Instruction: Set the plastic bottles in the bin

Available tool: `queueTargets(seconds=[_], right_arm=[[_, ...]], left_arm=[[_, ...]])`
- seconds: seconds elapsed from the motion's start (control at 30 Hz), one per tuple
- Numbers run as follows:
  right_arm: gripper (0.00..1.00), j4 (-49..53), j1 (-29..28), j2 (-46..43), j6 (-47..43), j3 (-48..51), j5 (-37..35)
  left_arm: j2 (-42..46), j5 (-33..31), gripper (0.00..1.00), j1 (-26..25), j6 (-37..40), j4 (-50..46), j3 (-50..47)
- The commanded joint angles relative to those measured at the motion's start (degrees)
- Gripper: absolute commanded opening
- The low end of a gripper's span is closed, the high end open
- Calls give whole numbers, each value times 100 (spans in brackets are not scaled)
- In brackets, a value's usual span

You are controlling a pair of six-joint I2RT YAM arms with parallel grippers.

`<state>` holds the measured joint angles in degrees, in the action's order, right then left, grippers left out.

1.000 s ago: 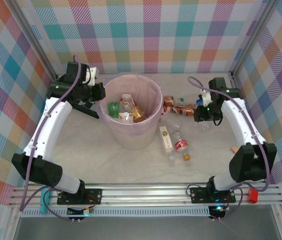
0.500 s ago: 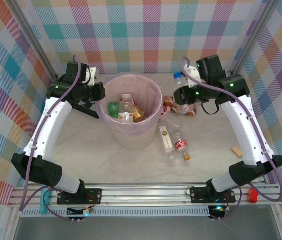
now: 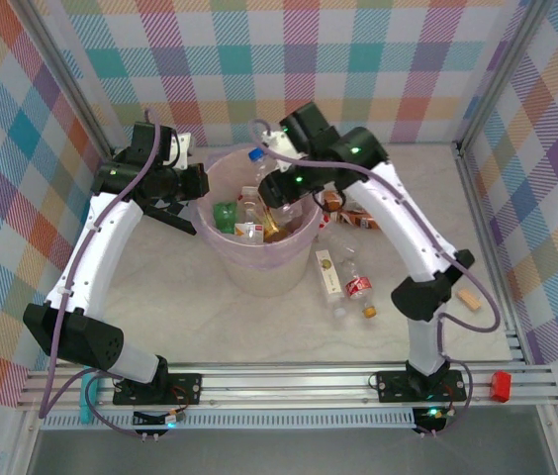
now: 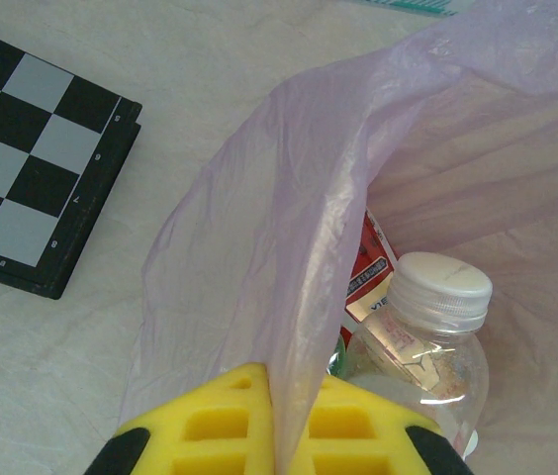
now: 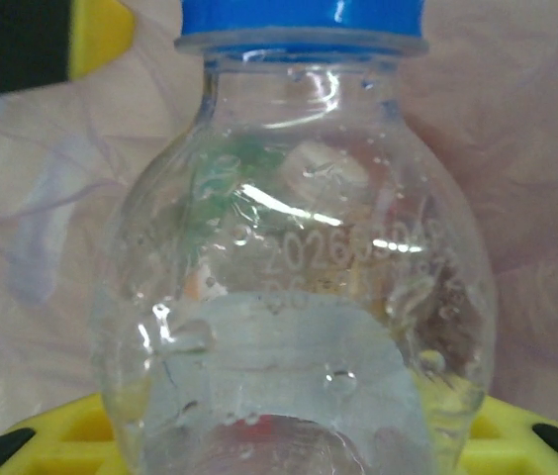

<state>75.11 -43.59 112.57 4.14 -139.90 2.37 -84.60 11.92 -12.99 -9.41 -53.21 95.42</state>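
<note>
The pale pink bin [image 3: 259, 269] with its lilac bag [image 4: 289, 247] stands at the centre back. My left gripper [image 3: 198, 184] [image 4: 290, 384] is shut on the bag's edge at the bin's left rim. Over the bin's far side, my right gripper [image 3: 267, 186] [image 5: 294, 440] is shut on a clear bottle with a blue cap [image 3: 257, 158] [image 5: 299, 277]. Inside the bin lie a green bottle [image 3: 225, 214], an amber one [image 3: 275, 228] and a white-capped one [image 4: 435, 297]. Several bottles lie on the table right of the bin, among them a yellow-labelled one [image 3: 328, 273] and a red-labelled one [image 3: 358, 285].
A black-and-white checkerboard [image 4: 32, 178] lies on the table left of the bin. A small tan cork-like piece [image 3: 470, 299] sits at the right. Orange-labelled bottles [image 3: 350, 211] lie behind the right arm. Checked walls close in the back and sides.
My right arm has swung left from the table's right side to above the bin, carrying the blue-capped bottle. The left arm has not moved.
</note>
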Motion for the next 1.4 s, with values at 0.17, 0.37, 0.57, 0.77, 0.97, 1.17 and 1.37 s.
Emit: queueTargets(seconds=[0.17, 0.37, 0.57, 0.77, 0.97, 1.17, 1.37], right_arm=[[44, 147, -103, 530, 270, 570, -1022], [55, -102, -93, 924, 380, 1065, -1098], [70, -198, -79, 1169, 396, 1065, -945], [90, -47, -83, 1113, 226, 824, -939], [100, 141, -87, 850, 114, 284, -696], [99, 329, -86, 497, 12, -301, -488], [99, 281, -87, -82, -62, -355, -335]], left_arm=[[-66, 197, 0, 25, -204, 31, -68], [-81, 214, 0, 25, -210, 47, -93], [-67, 196, 0, 25, -202, 30, -104], [-74, 210, 0, 25, -204, 34, -102], [-98, 223, 0, 21, -210, 50, -84], [-93, 213, 0, 21, -210, 48, -85], [-83, 205, 0, 18, -228, 49, -93]])
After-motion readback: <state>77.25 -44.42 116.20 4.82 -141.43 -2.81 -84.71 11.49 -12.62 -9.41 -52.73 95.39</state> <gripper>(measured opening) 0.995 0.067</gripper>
